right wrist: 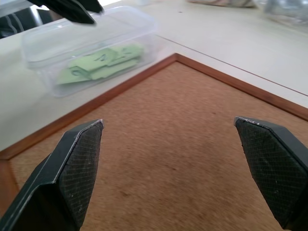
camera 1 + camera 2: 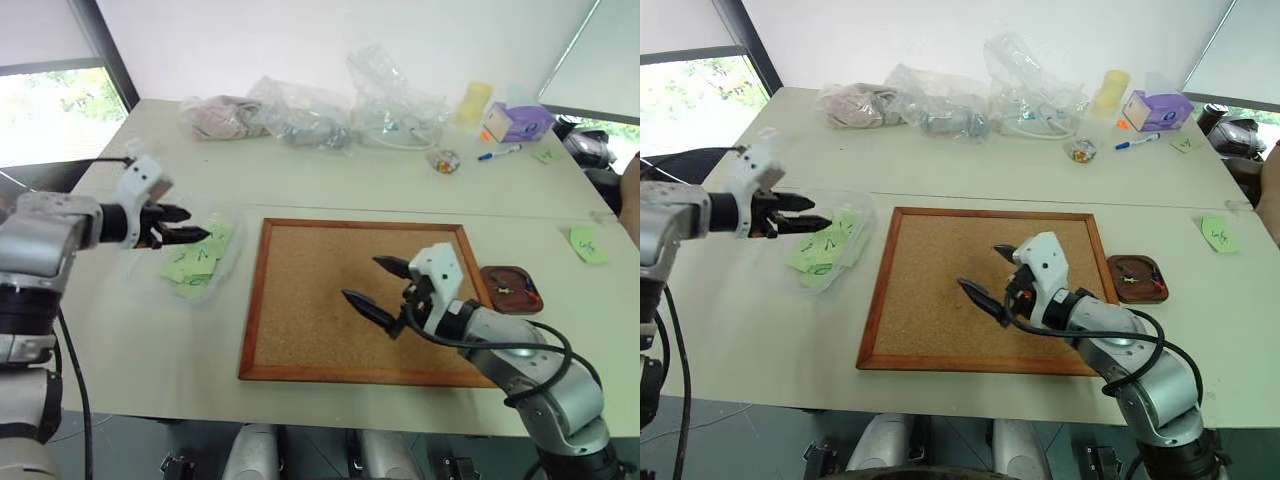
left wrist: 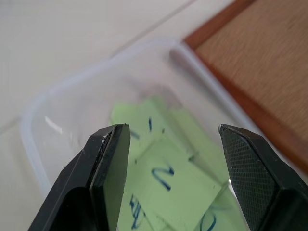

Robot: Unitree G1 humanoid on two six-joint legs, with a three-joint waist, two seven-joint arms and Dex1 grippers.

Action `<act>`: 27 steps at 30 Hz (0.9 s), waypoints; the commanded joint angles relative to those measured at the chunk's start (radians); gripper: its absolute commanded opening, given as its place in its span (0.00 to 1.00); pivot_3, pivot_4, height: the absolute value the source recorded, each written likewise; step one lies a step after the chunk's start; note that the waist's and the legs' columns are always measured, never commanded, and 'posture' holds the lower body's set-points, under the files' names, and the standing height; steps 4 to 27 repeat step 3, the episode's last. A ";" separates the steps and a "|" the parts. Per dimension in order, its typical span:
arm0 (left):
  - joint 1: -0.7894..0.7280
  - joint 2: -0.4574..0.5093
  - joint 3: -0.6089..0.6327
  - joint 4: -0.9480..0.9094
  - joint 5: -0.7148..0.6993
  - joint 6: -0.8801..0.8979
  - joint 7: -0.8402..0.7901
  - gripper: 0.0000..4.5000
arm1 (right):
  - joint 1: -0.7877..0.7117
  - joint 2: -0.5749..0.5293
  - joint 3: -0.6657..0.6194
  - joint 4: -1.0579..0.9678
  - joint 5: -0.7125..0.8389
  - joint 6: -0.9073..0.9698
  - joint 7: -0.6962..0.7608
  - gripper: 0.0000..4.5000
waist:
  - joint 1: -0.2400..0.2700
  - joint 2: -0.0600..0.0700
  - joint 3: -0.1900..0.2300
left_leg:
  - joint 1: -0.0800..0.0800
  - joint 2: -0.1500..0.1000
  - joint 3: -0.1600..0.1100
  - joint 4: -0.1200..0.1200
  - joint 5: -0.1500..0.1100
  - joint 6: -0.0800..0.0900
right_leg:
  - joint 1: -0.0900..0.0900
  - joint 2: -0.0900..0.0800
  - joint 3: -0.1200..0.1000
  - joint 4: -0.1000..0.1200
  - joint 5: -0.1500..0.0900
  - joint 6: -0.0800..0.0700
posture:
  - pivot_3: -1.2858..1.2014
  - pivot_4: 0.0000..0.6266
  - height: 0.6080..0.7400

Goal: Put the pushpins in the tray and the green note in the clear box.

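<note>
Black fingers of the left gripper (image 2: 190,225) stand spread apart with nothing between them, hanging just above the clear box (image 2: 226,262) at the left of the table (image 2: 140,350). Under them, inside the box, lies the green note (image 3: 175,185) with its "2" squiggle, resting on top of other green notes (image 3: 144,118). That arm reaches in from the left, its gripper pointing to the right and tilted a little downward.

The right gripper (image 2: 375,287) is also spread wide and empty, held over the corkboard (image 2: 310,300) in the middle of the table, pointing left toward the box. Its arm comes in from the near right corner.

Just right of the board sits the small brown tray (image 2: 512,289) with pushpins (image 2: 506,292) in it. Farther right lies another green note (image 2: 588,244). Along the far side are clear plastic bags (image 2: 310,115), a purple tissue box (image 2: 516,122) and a blue-capped marker (image 2: 499,153).
</note>
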 commanded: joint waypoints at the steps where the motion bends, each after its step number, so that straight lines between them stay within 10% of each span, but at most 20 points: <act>1: -0.045 -0.040 0.068 -0.140 -0.129 0.028 -0.052 0.73 | 0.020 0.011 -0.163 -0.056 0.094 0.001 -0.034 1.00 | 0.003 0.000 0.000 | 0.000 0.000 0.000 0.000 0.000 0.000 | 0.000 0.000 0.000 0.000 0.000 0.000 | 0.52 0.24 0.98; 27: -0.031 -0.111 0.058 -0.233 -0.190 0.062 -0.034 0.73 | 0.048 0.011 -0.241 -0.071 0.144 0.010 -0.050 1.00 | 0.003 0.000 0.000 | 0.000 0.000 0.000 0.000 0.000 0.000 | 0.001 -0.001 0.000 0.000 0.000 0.000 | 0.52 0.24 0.98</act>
